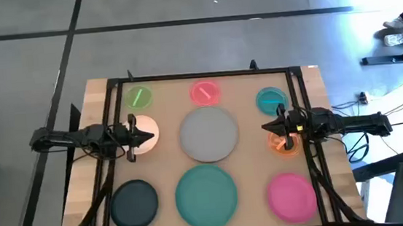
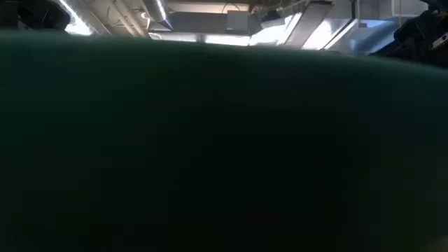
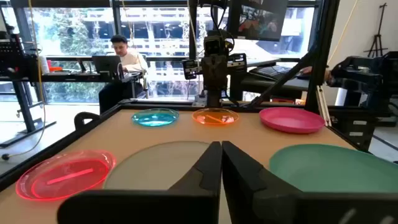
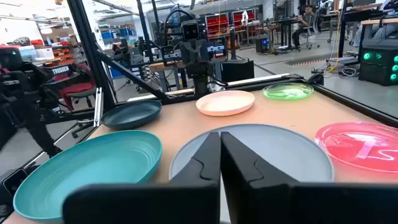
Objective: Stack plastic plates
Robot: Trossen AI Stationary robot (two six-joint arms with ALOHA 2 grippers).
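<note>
Nine plates lie apart on the wooden table, each flat on its base. In the far row are the small green (image 1: 139, 96), pink (image 1: 205, 92) and teal-blue (image 1: 270, 99) plates. In the middle row are the small white (image 1: 145, 132), large grey (image 1: 208, 133) and small orange (image 1: 284, 141) plates. In the near row are the large dark slate (image 1: 134, 204), teal (image 1: 207, 194) and magenta (image 1: 292, 196) plates. My left gripper (image 1: 151, 136) is shut and empty over the white plate's right side, pointing at the grey plate (image 3: 161, 158). My right gripper (image 1: 266, 127) is shut and empty by the orange plate's far left edge, also pointing at the grey plate (image 4: 273, 149).
A black frame (image 1: 205, 74) runs round the table's edges. The teal plate's rim (image 2: 224, 140) fills nearly all of the low view. A person (image 3: 124, 59) sits at a desk beyond the table's right side. Bare wood shows between the plates.
</note>
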